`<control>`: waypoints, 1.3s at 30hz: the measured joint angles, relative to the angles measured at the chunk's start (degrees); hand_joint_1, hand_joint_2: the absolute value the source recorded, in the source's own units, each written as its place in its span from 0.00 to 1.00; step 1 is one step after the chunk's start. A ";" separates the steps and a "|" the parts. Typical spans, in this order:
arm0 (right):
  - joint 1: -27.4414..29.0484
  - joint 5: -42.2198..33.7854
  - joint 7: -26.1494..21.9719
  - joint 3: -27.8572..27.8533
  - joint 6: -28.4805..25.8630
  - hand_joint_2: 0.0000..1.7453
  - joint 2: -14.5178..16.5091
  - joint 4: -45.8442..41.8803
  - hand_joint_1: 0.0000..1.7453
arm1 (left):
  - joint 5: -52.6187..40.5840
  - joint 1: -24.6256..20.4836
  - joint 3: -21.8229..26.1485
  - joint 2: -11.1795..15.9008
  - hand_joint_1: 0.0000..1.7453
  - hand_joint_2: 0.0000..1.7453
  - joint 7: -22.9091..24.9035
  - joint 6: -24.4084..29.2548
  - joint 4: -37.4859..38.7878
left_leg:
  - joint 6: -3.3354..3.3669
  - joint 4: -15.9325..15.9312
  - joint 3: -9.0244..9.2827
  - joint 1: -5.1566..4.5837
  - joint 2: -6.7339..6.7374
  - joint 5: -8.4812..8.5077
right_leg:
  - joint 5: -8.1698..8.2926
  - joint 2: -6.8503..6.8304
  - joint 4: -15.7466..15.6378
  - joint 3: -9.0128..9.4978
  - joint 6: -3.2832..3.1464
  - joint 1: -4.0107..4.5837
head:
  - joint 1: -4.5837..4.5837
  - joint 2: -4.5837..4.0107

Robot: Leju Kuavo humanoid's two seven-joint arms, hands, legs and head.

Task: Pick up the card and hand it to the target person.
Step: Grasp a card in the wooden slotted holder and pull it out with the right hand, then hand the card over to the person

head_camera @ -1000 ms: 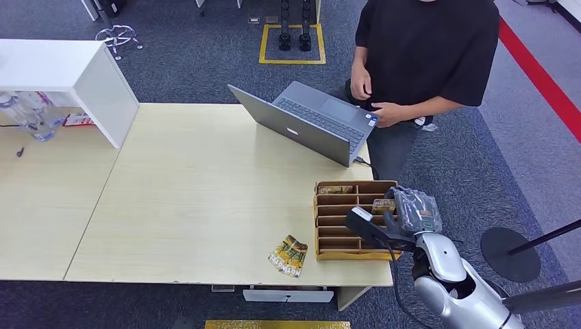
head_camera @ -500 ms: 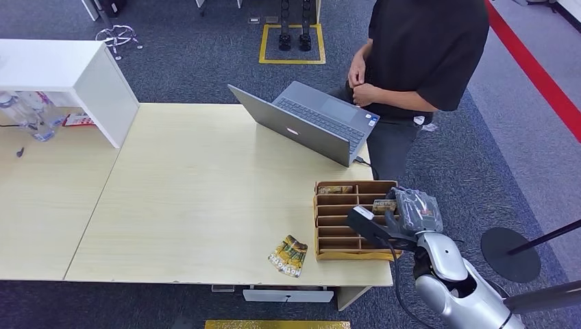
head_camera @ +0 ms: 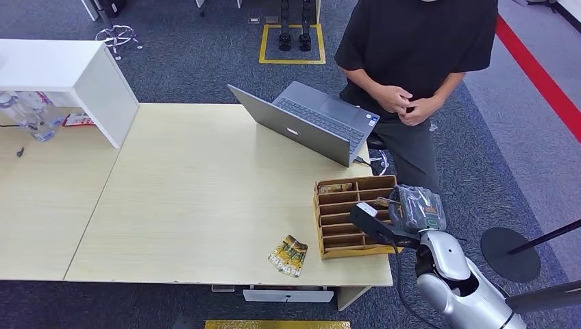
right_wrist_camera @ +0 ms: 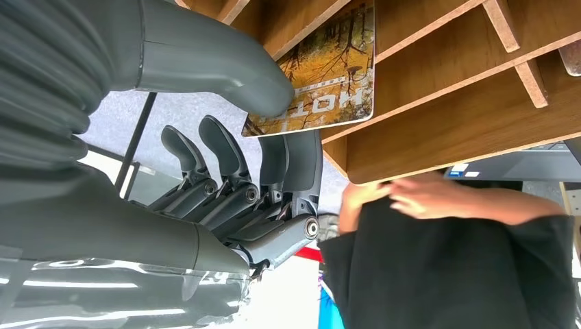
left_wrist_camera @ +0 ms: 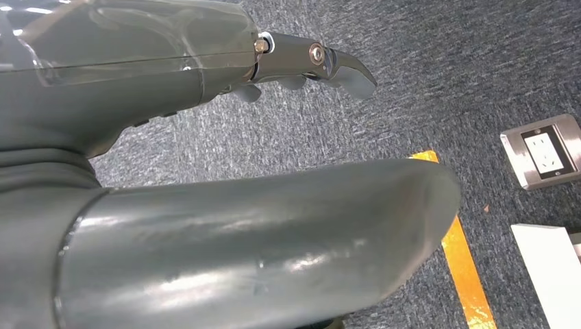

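A card (right_wrist_camera: 322, 75) printed with an autumn forest sticks out of a slot at the near right end of the wooden organizer (head_camera: 342, 236). My right hand (head_camera: 416, 209) pinches the card, thumb on its face and fingers (right_wrist_camera: 226, 147) beneath it. In the head view the card (head_camera: 384, 203) is a small sliver beside the hand. The person (head_camera: 418, 41) in a black shirt sits beyond the table's far right corner, hands (head_camera: 408, 103) clasped together. My left hand (left_wrist_camera: 205, 137) hangs over grey carpet, holding nothing, fingers apart from the thumb.
A loose fan of similar cards (head_camera: 288, 256) lies on the table left of the organizer (right_wrist_camera: 445, 103). An open grey laptop (head_camera: 308, 120) sits at the far edge. A white shelf unit (head_camera: 68, 75) stands at the far left. The table's right edge is just beside my right hand.
The person has turned toward me, hands still together. The organizer has twisted slightly on the table, and my right hand has shifted a little to the right with the card.
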 joint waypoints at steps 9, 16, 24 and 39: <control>0.00 0.00 -0.02 0.00 0.07 1.00 0.00 -0.02 0.89 | -0.26 0.00 0.00 0.00 0.00 0.00 0.00 0.00 0.00 | 0.00 0.00 0.00 0.00 0.00 0.00 | 0.00 0.00 0.00 0.00 0.00 0.00 | 0.01 0.00; -0.01 0.10 -0.09 -0.31 0.08 1.00 -0.01 -1.71 0.89 | -0.22 0.00 0.00 0.00 0.00 0.00 -0.27 0.03 0.00 | 0.00 0.00 0.00 0.00 0.00 0.00 | 0.00 0.00 0.00 0.00 0.00 0.00 | 0.01 0.00; -0.38 -7.31 -0.89 -2.00 0.25 1.00 -0.28 -8.72 0.88 | 0.73 0.21 0.02 0.04 0.00 0.00 -1.55 0.43 0.00 | 0.00 0.00 0.00 0.00 0.00 0.00 | 0.00 0.00 0.00 0.00 0.00 0.00 | 0.00 0.00; -2.26 -11.66 -0.73 -5.43 -1.34 1.00 -2.78 -20.40 0.85 | 1.27 0.63 0.04 0.17 0.00 0.00 -2.20 0.86 0.00 | 0.00 0.00 -0.01 0.00 0.00 0.00 | 0.00 0.00 0.00 0.00 0.00 0.00 | 0.00 0.00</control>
